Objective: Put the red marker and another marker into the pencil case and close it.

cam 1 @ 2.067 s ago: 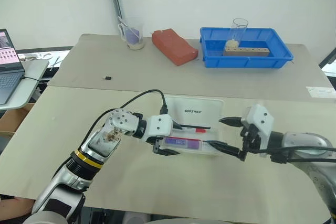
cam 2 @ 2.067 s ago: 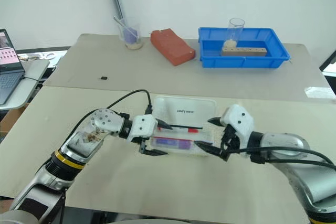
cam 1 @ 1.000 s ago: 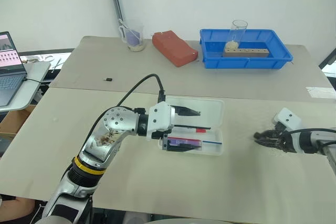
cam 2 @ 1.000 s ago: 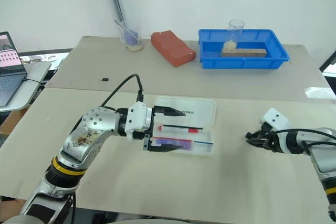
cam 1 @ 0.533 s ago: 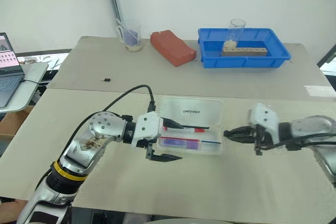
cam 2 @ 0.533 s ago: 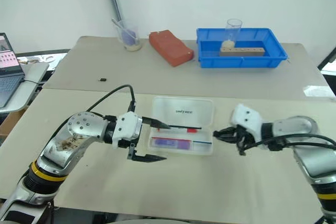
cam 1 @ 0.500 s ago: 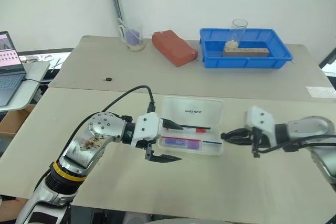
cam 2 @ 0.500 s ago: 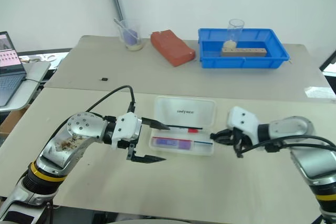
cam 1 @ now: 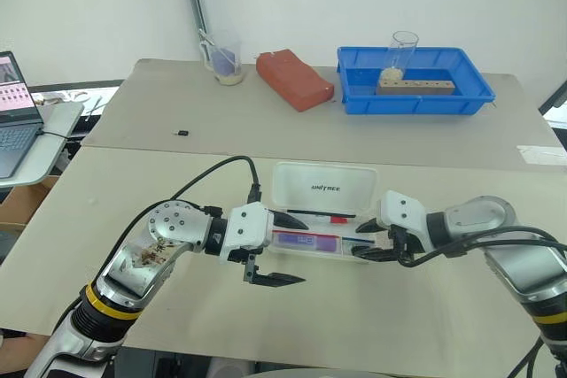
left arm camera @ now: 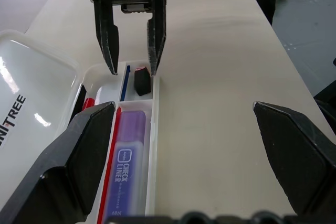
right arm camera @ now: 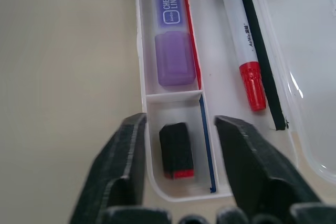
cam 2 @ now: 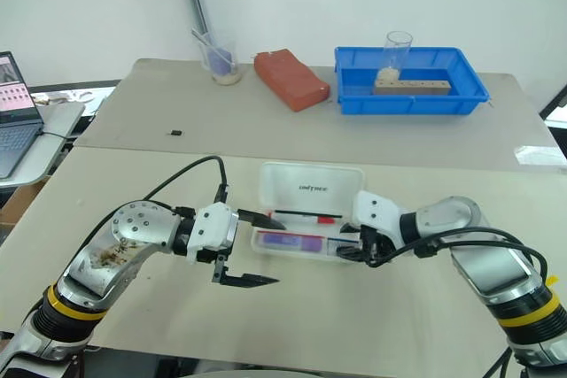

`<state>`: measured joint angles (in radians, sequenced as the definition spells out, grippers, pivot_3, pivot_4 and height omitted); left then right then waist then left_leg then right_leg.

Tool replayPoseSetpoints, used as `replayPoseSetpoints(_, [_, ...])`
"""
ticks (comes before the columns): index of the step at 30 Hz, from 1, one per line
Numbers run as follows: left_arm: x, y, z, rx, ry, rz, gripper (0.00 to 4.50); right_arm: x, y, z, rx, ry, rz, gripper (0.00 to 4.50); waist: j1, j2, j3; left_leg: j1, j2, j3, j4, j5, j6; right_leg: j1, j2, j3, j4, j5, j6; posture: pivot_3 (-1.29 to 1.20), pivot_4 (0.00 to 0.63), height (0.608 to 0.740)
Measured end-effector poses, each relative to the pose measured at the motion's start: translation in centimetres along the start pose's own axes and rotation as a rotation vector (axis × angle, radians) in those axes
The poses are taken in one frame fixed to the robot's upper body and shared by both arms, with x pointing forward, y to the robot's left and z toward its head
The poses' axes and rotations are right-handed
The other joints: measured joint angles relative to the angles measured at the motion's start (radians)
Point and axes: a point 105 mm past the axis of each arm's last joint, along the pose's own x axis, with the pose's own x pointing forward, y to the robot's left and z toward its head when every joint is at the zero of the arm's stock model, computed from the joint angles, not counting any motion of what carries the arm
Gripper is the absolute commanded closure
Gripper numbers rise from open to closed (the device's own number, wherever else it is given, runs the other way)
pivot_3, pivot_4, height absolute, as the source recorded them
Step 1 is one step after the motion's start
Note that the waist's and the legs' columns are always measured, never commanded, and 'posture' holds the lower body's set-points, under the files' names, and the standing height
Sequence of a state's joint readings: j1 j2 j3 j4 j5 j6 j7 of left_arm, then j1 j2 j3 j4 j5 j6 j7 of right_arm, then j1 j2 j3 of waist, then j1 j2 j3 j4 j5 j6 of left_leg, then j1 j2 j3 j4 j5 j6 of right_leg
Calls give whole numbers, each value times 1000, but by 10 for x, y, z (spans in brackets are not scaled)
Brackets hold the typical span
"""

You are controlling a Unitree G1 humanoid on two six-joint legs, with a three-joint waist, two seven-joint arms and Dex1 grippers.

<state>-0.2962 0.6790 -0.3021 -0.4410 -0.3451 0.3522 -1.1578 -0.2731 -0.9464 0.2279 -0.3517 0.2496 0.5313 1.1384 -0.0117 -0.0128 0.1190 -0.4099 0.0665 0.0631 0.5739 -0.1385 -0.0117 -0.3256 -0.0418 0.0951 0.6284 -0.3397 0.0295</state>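
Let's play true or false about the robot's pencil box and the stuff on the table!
1. The pencil case lid is shut. False: it stands open.
2. The purple highlighter lies inside the case. True.
3. The red marker is lying out on the table. False: it is in the case.
4. The right gripper is open at the case's end. True.
5. The left gripper holds the highlighter. False: it is open and holds nothing.

The pencil case (cam 1: 323,189) is frosted glossy plastic; the highlighter (right arm camera: 172,51) translucent plastic; the table (cam 1: 133,174) matt, smooth.
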Motion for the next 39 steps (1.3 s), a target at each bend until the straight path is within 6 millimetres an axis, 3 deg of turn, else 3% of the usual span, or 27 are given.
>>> replayPoseSetpoints(2, [-3,-1,-4,-10,21,-4,0,-1,0,2,2,-9,0,92,0,0,0,0,0,0,0,0,0,0,0,0,0,0,0,0,150,740])
replayPoseSetpoints(4, [-9,0,-6,-30,41,-3,0,-7,-3,8,29,-43,-20,33,-1,0,0,0,0,0,0,0,0,0,0,0,0,0,0,0,150,740])
replayPoseSetpoints(7, [-25,27,-8,-89,43,101,812,-24,-12,33,86,-177,-103,0,1,0,0,0,0,-2,0,0,0,-1,0,-1,1,0,0,0,150,740])
replayPoseSetpoints(11, [-50,97,7,-165,-62,378,2768,-44,-21,72,71,-316,-233,0,7,-1,0,-1,0,-2,0,0,0,-6,0,-2,1,0,0,0,150,740])
replayPoseSetpoints(14, [-57,126,-2,-241,-82,483,4248,-47,-22,79,95,-332,-283,0,3,1,-3,-5,-1,-2,0,0,0,-6,0,-1,2,0,1,0,150,740])
replayPoseSetpoints(15, [-56,137,-7,-273,-83,516,4456,-47,-24,81,101,-338,-304,0,4,1,-3,-7,-2,-2,0,0,0,-7,1,-1,3,1,1,0,150,740])
replayPoseSetpoints(19, [-47,173,-22,-337,-65,608,4456,-49,-29,93,97,-376,-367,0,8,1,-3,-10,-2,-5,1,1,1,-10,3,-1,3,1,1,0,150,740])
replayPoseSetpoints(23, [-32,185,-31,-318,6,592,4456,-51,-30,99,92,-387,-402,0,7,2,-3,-10,-2,-5,0,1,1,-10,3,0,2,1,1,0,150,740])
replayPoseSetpoints(28, [-14,172,-53,-348,95,451,4456,-56,-28,103,86,-396,-434,0,0,2,-3,-11,-2,-5,0,1,1,-11,4,-1,3,1,1,0,150,740])
replayPoseSetpoints(31, [-11,164,-53,-359,88,370,4456,-59,-29,101,95,-388,-460,0,-1,2,-3,-11,-1,-5,-1,1,1,-11,4,-1,3,1,1,0,150,740])
replayPoseSetpoints(35, [-10,155,-39,-380,40,262,4456,-63,-31,100,110,-390,-492,0,-2,2,-3,-11,-1,-5,0,1,1,-11,4,-1,3,1,1,0,150,740])
replayPoseSetpoints(39, [-24,134,-12,-296,16,111,4456,-62,-31,91,146,-376,-490,0,-3,4,-4,-11,-1,-5,-1,1,1,-11,4,-1,3,1,1,0,150,740])
